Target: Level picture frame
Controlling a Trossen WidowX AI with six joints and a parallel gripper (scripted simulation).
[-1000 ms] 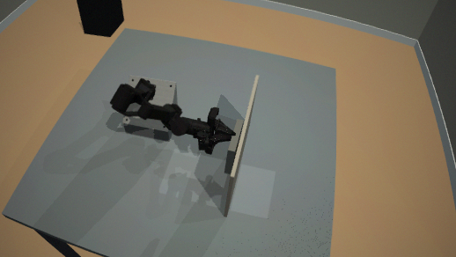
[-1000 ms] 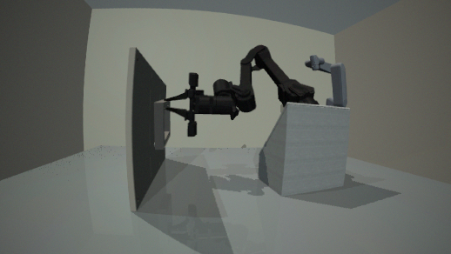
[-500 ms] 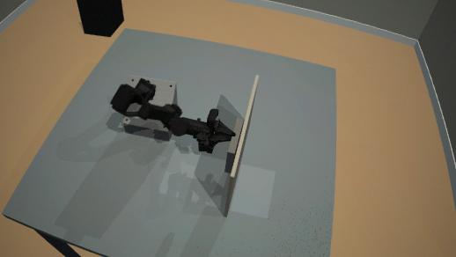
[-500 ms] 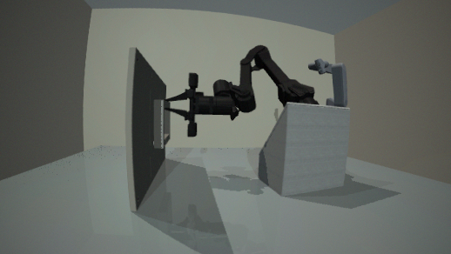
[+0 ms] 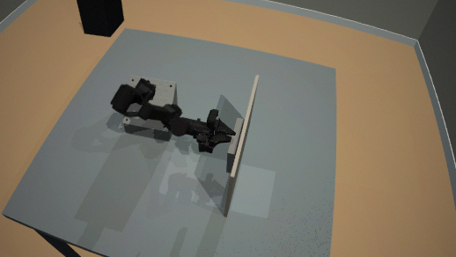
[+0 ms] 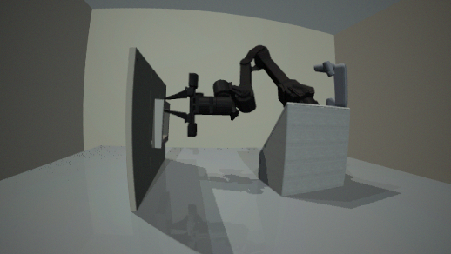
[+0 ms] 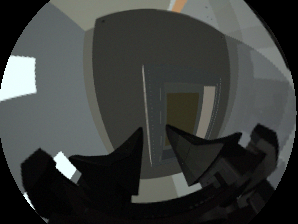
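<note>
The picture frame (image 5: 239, 128) (image 6: 158, 126) (image 7: 154, 110) is grey, with a brown and pale picture inside. It hangs on the dark face of the upright board. Its top edge, at the left in the wrist view, slants a little in that view; whether it is level I cannot tell. My gripper (image 5: 232, 137) (image 6: 165, 105) (image 7: 154, 128) is partly open at the frame's top bar. One fingertip is at the bar's upper edge and the other is below the bar, with a gap between them. The screw and the notched strip are hidden.
The upright board (image 5: 252, 99) (image 6: 144, 87) (image 7: 120, 60) stands right behind the frame. The arm's pale pedestal (image 5: 163, 88) (image 6: 315, 148) is on the side away from the board. A blue-grey jointed stand (image 6: 340, 84) shows beyond the arm's base. A black box (image 5: 101, 18) is past the table's far corner.
</note>
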